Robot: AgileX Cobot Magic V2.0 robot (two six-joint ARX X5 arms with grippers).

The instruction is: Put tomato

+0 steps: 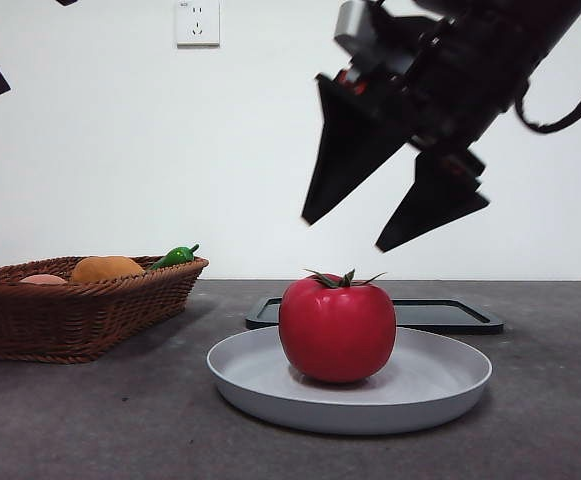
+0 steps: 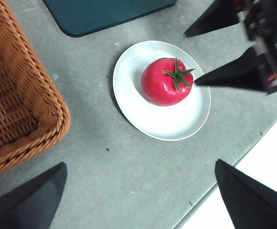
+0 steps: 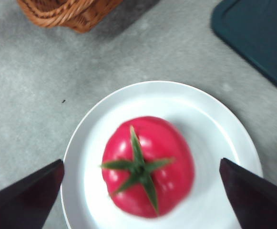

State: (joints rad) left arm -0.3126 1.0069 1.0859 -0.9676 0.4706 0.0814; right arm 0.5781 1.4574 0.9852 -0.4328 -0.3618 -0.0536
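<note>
Plate (image 1: 440,385) is carrying the tomato (image 1: 337,330); right gripper (image 1: 395,205) is hanging above it, jaws wide and empty. Round fruit risking rolling if clipped; left gripper (image 2: 138,200) is waiting, also wide

One tomato (image 1: 337,331), one plate (image 1: 440,385), one basket (image 1: 70,315), one tray (image 1: 450,314).

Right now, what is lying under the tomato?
The tomato sits on a white plate, which rests on the grey table. The plate's patch beneath the tomato is hidden. The right pincer hangs open above.
</note>
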